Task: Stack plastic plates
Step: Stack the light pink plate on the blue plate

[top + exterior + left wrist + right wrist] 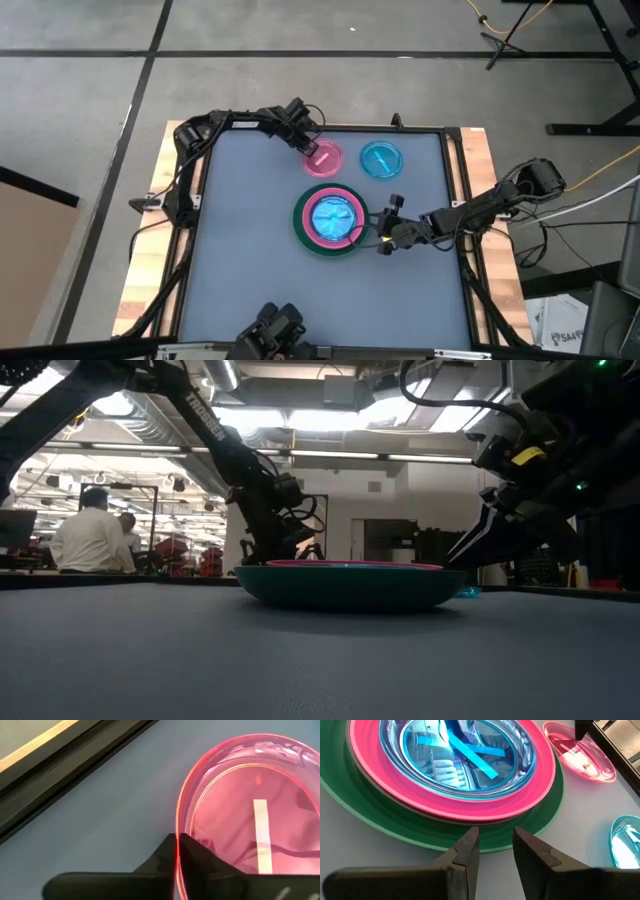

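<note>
A stack (330, 220) sits mid-table: a large dark green plate (380, 827) at the bottom, a hot pink plate (485, 807) on it, and translucent blue plates (465, 760) on top. A small translucent pink plate (323, 159) and a small translucent blue plate (381, 159) lie toward the far edge. My left gripper (310, 148) is shut on the small pink plate's far-left rim. My right gripper (385, 225) is open, with its fingertips (470, 840) at the green plate's right rim; whether they touch it I cannot tell. My left gripper holds the small pink plate by its rim (178, 827), on the plate's far-left side. One finger (202, 852) is inside the plate and the other (160, 855) outside, the rim pinched between them. Whether the plate is lifted off the table I cannot tell.
A raised black frame (450, 180) runs around the grey table top, with wooden boards outside it. Bare table lies near and left of the stack. People stand in the room beyond the table (90, 535).
</note>
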